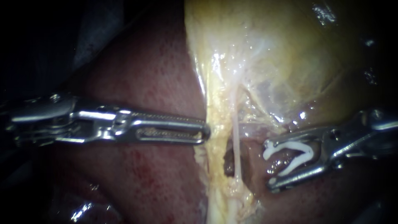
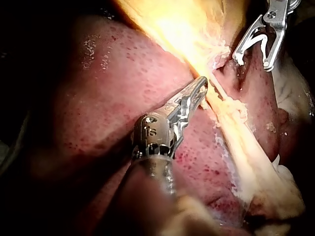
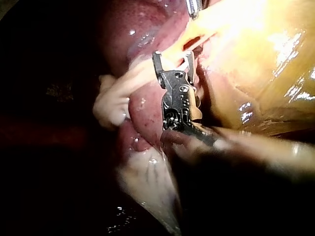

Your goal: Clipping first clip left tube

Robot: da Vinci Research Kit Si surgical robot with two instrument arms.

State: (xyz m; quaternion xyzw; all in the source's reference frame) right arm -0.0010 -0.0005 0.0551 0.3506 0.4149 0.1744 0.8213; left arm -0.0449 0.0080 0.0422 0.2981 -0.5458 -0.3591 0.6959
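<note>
Two strands run down from the gallbladder (image 1: 282, 54): a thick yellowish band (image 1: 215, 153) on the left and a thin pale tube (image 1: 236, 141) beside it, with a dark gap between them. My left instrument (image 1: 206, 132) reaches in across the liver, its jaws shut on the band's left edge; the left wrist view shows its tip (image 2: 203, 82) at the band. My right instrument (image 1: 269, 165) carries an open white clip (image 1: 292, 155) in its spread jaws, just right of the thin tube and apart from it. The right wrist view shows the forked jaws (image 3: 173, 55) facing pale tissue.
Dark red liver (image 1: 137, 74) fills the left and lower field under my left instrument's shaft. Glistening membrane (image 1: 265, 95) spreads between the strands and the gallbladder. My right instrument (image 2: 252, 59) shows ahead of my left one in the left wrist view.
</note>
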